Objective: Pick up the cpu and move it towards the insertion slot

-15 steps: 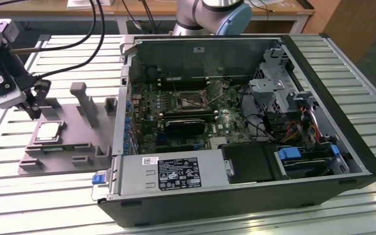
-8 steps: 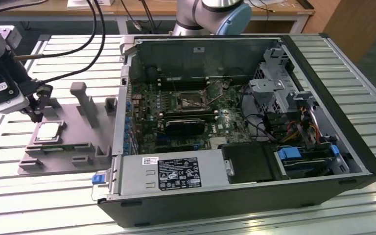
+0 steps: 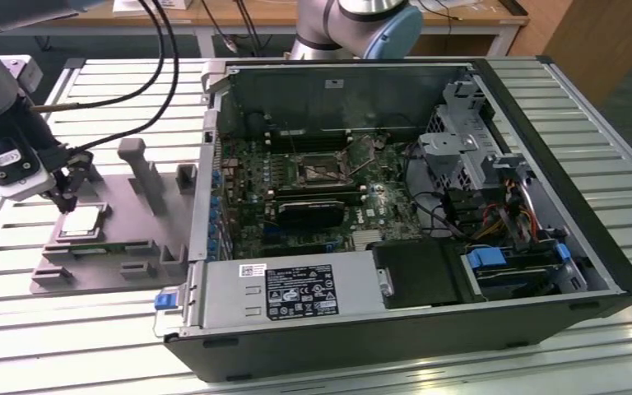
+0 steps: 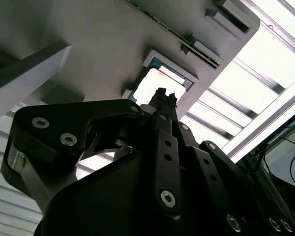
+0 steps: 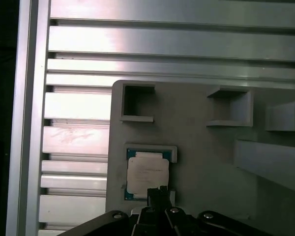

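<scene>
The cpu (image 3: 83,220) is a silver square chip lying flat in a recess of the grey fixture plate (image 3: 129,247), at the exterior view's left. My gripper (image 3: 66,200) hangs just above the chip's edge, shut, with nothing held. In the first wrist view the fingertips (image 5: 157,191) overlap the rim of the cpu (image 5: 147,169). The second wrist view shows the gripper (image 4: 163,94) in front of the bright cpu (image 4: 160,78). The insertion slot (image 3: 318,169), a square socket with a metal frame, sits on the motherboard inside the open computer case, far to the right of my gripper.
The open computer case (image 3: 579,206) lies on its side on a slatted metal table (image 3: 30,329). Its near wall (image 3: 208,164) stands between the plate and the motherboard. Grey posts (image 3: 141,173) rise from the plate beside the cpu. A green memory strip (image 3: 80,245) lies on the plate.
</scene>
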Robot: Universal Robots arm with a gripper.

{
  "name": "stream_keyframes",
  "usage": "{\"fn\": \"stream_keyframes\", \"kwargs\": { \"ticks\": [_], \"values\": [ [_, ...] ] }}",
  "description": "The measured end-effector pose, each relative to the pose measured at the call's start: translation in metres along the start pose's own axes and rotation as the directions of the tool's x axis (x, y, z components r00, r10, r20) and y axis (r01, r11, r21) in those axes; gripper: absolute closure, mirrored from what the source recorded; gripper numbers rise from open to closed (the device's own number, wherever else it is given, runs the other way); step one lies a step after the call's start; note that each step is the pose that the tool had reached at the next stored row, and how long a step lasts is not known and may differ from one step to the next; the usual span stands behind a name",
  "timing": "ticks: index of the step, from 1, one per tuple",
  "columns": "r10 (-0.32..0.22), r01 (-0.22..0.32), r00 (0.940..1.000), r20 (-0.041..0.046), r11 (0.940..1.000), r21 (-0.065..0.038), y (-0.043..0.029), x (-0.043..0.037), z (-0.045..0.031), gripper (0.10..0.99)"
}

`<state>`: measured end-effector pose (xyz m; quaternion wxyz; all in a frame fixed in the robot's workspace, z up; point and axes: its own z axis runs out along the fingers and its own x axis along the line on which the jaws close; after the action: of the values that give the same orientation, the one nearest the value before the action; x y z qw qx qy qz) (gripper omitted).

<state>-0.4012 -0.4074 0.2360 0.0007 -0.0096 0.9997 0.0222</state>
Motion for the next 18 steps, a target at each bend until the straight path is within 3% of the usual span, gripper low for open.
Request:
{"fn": "stream_keyframes", "kwargs": {
  "ticks": [18],
  "values": [
    [0.0,0.0,1.0,0.0,1.0,0.0,-0.0001,0.0036,0.0328,0.984]
  ]
}}
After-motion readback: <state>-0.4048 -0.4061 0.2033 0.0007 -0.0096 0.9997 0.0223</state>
